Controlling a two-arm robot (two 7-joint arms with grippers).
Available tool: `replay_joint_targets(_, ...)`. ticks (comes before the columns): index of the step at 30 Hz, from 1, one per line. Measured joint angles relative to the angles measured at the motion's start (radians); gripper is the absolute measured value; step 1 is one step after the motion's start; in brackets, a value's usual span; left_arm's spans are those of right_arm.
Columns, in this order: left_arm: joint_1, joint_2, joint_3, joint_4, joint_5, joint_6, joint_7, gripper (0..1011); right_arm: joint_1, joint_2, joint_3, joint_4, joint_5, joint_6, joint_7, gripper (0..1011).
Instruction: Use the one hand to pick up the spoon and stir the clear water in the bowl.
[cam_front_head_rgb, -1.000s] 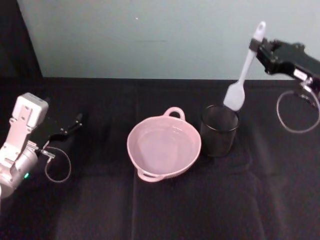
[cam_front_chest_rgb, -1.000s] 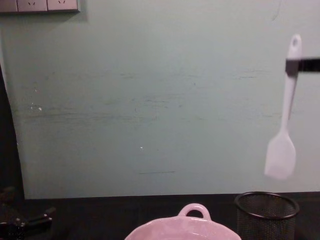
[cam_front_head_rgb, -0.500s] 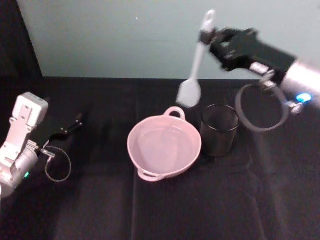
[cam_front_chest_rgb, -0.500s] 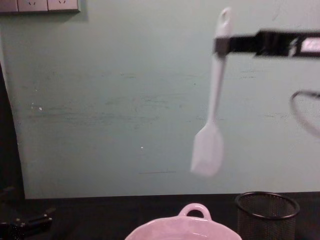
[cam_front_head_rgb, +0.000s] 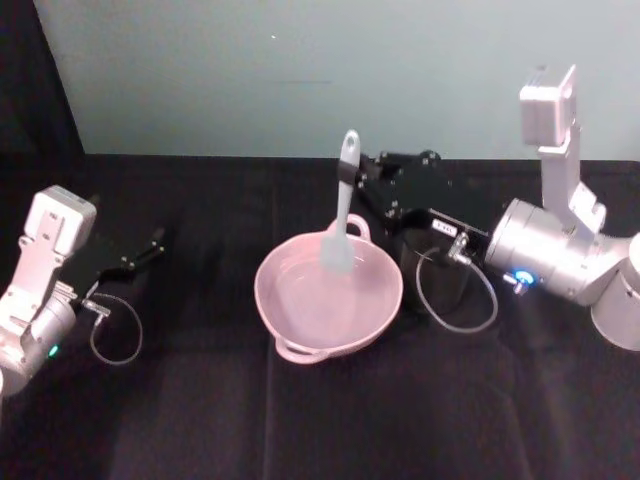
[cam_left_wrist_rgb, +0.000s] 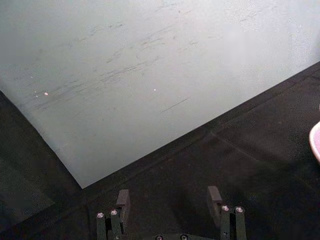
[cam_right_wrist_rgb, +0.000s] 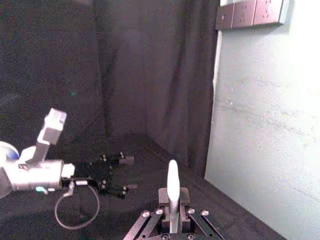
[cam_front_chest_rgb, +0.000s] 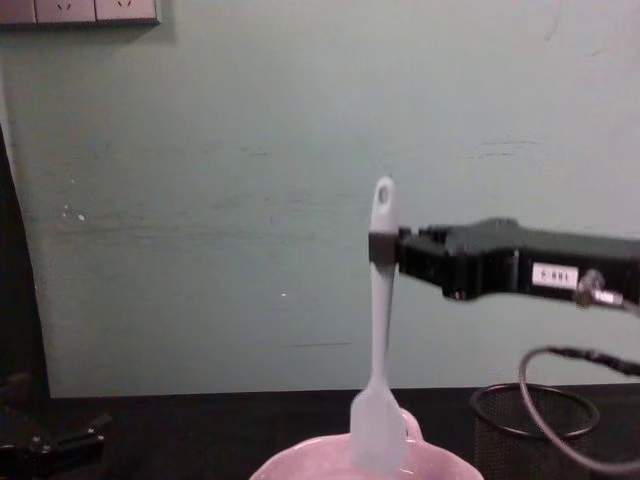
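Chest view: clenched on the spoon (cam_front_chest_rgb: 380, 330) by the right gripper (cam_front_chest_rgb: 383, 247), high on the handle and just under the oval hole, with the arm reaching in level from the right. Hanging upright straight below the jaws, pale head down inside the rim of the bowl (cam_front_chest_rgb: 300, 465). Cannot tell from here whether the head is touching the water.

Seen from the head view as sitting over the bowl's far half, close to the loop handle. Below the jaws and back toward the wrist, a mesh cup (cam_front_chest_rgb: 535, 420), just beside the bowl, with a cable loop (cam_front_head_rgb: 455, 295) drooping in front of it. Well apart to the jaws' left, parked low on the black table (cam_front_head_rgb: 400, 420), the left gripper (cam_front_head_rgb: 150, 245), fingers spread with nothing between them.

Judged as the lowering-in step: pick-up done, stirring not yet begun. Next, by this reading: ease the jaws down a little further to get the head under the surface, then sweep slow circles. Calls for a firm clamp, a steady upright handle, and a path kept off the wall and the loop handle to avoid slopping water or nudging the bowl.
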Motion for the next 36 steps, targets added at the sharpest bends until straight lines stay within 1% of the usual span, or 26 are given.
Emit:
replay_joint_targets(4,0.000,0.000,0.000,0.000,0.000,0.000,0.000,1011,-0.025,-0.009,0.003,0.031,-0.017,-0.033,0.006,110)
replay_joint_targets(14,0.000,0.000,0.000,0.000,0.000,0.000,0.000,1011,-0.058,-0.024,0.019,0.037,-0.037,-0.057,0.017,111)
replay_joint_targets(23,0.000,0.000,0.000,0.000,0.000,0.000,0.000,1011,-0.073,-0.039,0.034,0.039,-0.056,-0.064,0.030,110)
replay_joint_targets(31,0.000,0.000,0.000,0.000,0.000,0.000,0.000,1011,-0.082,-0.048,0.049,0.042,-0.062,-0.065,0.044,110)
replay_joint_targets(36,0.000,0.000,0.000,0.000,0.000,0.000,0.000,1011,-0.094,-0.050,0.051,0.039,-0.062,-0.059,0.055,111)
